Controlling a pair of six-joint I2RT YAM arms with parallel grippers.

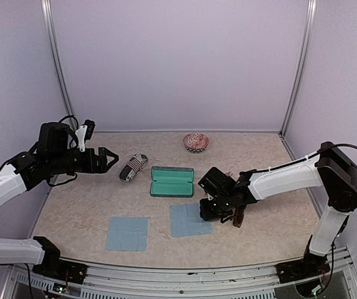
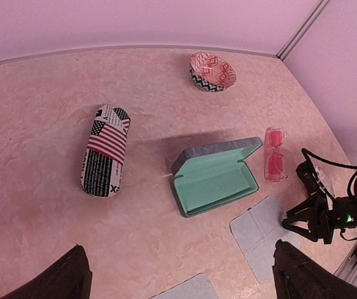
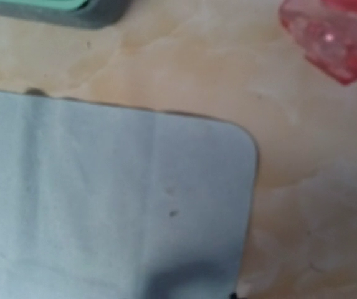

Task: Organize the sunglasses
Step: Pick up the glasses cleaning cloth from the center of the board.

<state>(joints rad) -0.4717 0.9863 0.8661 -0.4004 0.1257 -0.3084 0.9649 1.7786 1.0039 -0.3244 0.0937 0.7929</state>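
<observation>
The slim pink-red sunglasses [image 2: 275, 155] lie folded on the table just right of the open teal case [image 2: 217, 177]. They also show in the right wrist view [image 3: 334, 34]. A dark reddish-brown pair [image 1: 238, 217] shows partly under my right gripper [image 1: 212, 210], which is low over the right edge of a blue cloth [image 1: 189, 219]. Its fingers do not show in its own view, but its jaws are partly open, though I cannot tell whether they are moving. My left gripper [image 1: 111, 159] is open and empty, held above the table's left side, near the patterned pouch [image 1: 133, 167].
A second blue cloth [image 1: 127, 233] lies near the front, left of the first. A patterned bowl [image 1: 195, 142] stands at the back. The teal case [image 1: 172, 181] lies open in the middle, with its lid toward the back wall.
</observation>
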